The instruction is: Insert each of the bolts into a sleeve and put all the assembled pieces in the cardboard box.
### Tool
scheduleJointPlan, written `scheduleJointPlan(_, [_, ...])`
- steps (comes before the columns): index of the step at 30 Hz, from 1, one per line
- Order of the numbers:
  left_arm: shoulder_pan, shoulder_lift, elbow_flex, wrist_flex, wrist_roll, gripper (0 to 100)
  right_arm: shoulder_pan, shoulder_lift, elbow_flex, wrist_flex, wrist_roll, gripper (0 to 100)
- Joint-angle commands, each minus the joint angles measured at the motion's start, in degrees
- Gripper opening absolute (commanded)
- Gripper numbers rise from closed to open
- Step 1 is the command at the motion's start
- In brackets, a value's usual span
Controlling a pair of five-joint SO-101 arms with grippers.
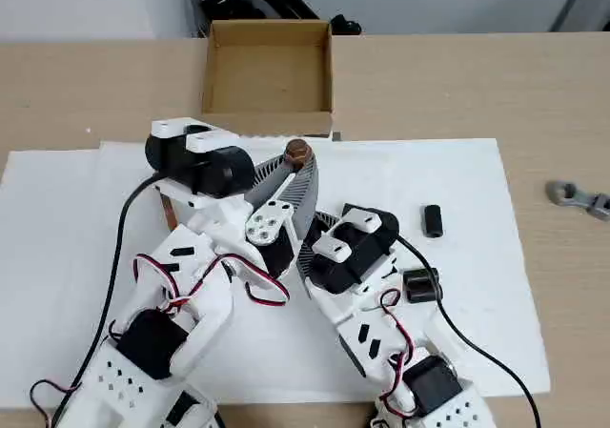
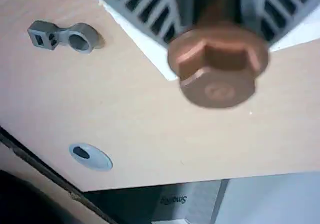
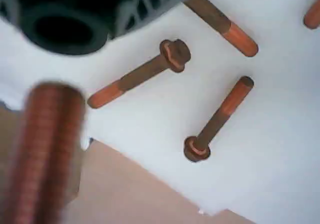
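Logging copper bolt (image 2: 217, 69) clamped in left end effector (image 1: 296, 165): grey ribbed fingers (image 2: 142, 9) pressing on the shank right behind the flanged hex head, head sticking out past the fingertips. In the high view, finding that head held over the far edge of the white sheet (image 1: 448, 175), just short of the near wall of the cardboard box (image 1: 208, 75), not inside it.

Noting black sleeve (image 3: 65, 30) gripped in right end effector (image 3: 75, 2), bore facing the wrist camera. Seeing a threaded copper shank (image 3: 45, 149) close by and blurred, its end near the sleeve mouth yet apart from it, not in the bore. Placing the right end effector beneath the left arm's fingers in the high view, partly hidden there.

Counting loose bolts (image 3: 150, 70) lying flat on the sheet in the right wrist view: two whole, two cut by the frame edge, none touching another. Spotting two spare sleeves (image 1: 433, 220) on the sheet at the right arm's side, one standing apart, the other tight beside the arm body. Recording a grey link-shaped part (image 1: 576, 195) on bare bench (image 1: 86, 85), well off the sheet.
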Motion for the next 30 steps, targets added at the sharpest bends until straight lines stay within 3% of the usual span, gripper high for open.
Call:
scheduleJointPlan(1, [-0.09, -0.09, -0.92, 0.00, 0.70, 1, 1.71, -0.75, -0.79, -1.63, 0.44, 0.2])
scheduleJointPlan(16, [-0.09, 0.00, 1.19, -1.49, 2.81, 1, 3.30, -0.48, -2.02, -3.21, -1.23, 0.2])
scheduleJointPlan(30, [-0.44, 0.35, 6.90, -10.55, 3.16, 1, 3.12, -0.48, -3.34, -2.77, -2.02, 0.2])
